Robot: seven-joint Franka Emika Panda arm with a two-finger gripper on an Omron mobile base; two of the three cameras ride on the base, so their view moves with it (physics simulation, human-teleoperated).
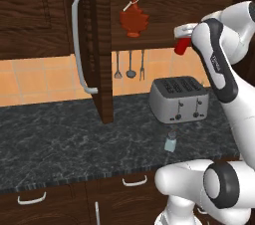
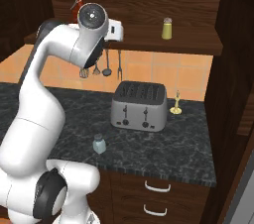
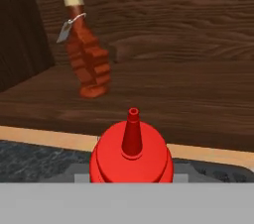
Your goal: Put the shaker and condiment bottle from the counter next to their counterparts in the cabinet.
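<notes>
The arm is raised up at shelf height with the hand just at the front edge of the open cabinet. The condiment bottle is right under the hand camera, nozzle pointing up into view, and from the left base view its red body hangs below the hand, so it's carried off the worktop. The fingers themselves just show on either side of the bottle in the hand view, closed on it, so the bottle is up there held in the jaws.

The maple-leaf syrup bottle stands upright on the cabinet shelf, further in and to the left of the red bottle in the hand view. It's got a tan cap and a little white tag tied at the neck; nothing readable on the tag, too small. The yellow-green shaker sits on the same shelf, well apart from the syrup, toward the right end in the right base view.

The shaker is on the worktop near the front edge, upright, in front of the silver toaster. The toaster has small dark buttons but no legible brand. A small brass candlestick-looking thing is just beside the toaster. Utensils hang on the tiled wall below the cabinet. The cabinet door is swung open, its curved silver handle facing the left camera
</notes>
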